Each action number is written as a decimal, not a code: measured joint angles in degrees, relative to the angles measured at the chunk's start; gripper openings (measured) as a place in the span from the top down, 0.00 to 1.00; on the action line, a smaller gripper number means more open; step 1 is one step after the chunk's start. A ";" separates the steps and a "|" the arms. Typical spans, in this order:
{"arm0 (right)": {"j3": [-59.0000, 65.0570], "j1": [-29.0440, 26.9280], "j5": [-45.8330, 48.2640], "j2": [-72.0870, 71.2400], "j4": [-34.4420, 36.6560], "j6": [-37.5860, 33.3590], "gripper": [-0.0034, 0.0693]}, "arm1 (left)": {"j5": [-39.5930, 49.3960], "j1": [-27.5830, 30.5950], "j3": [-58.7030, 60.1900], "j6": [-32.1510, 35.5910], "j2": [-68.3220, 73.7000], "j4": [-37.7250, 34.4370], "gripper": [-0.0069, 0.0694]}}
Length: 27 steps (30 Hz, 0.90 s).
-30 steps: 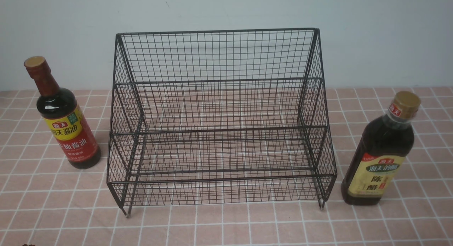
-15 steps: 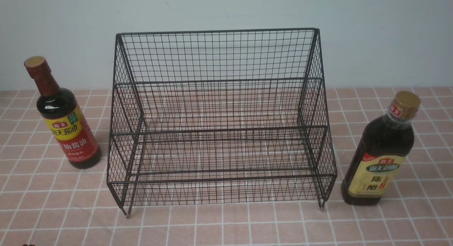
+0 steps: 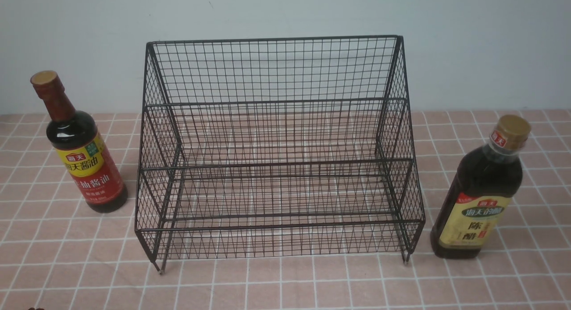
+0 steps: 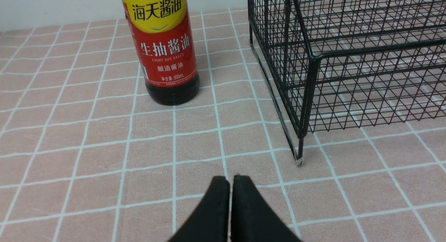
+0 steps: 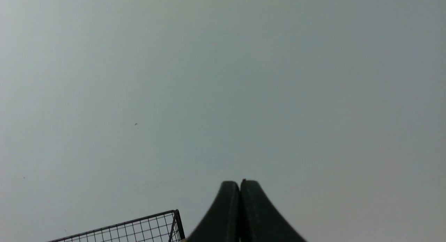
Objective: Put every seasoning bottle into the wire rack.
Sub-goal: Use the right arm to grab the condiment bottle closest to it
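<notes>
Gap between slim bottle [image 3: 84,167] and wire rack [image 3: 279,163]

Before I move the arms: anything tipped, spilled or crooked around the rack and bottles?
Nothing stands out. The soy sauce bottle stands upright and capped left of the wire rack, the vinegar bottle likewise on its right. The rack sits square on its feet. No spill on the tablecloth. The left gripper and right gripper are shut, empty.
</notes>
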 joint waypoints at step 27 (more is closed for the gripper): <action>-36.48 8.02 14.35 56.78 -8.82 1.18 0.37 | 0.00 0.00 0.00 0.00 0.00 0.00 0.92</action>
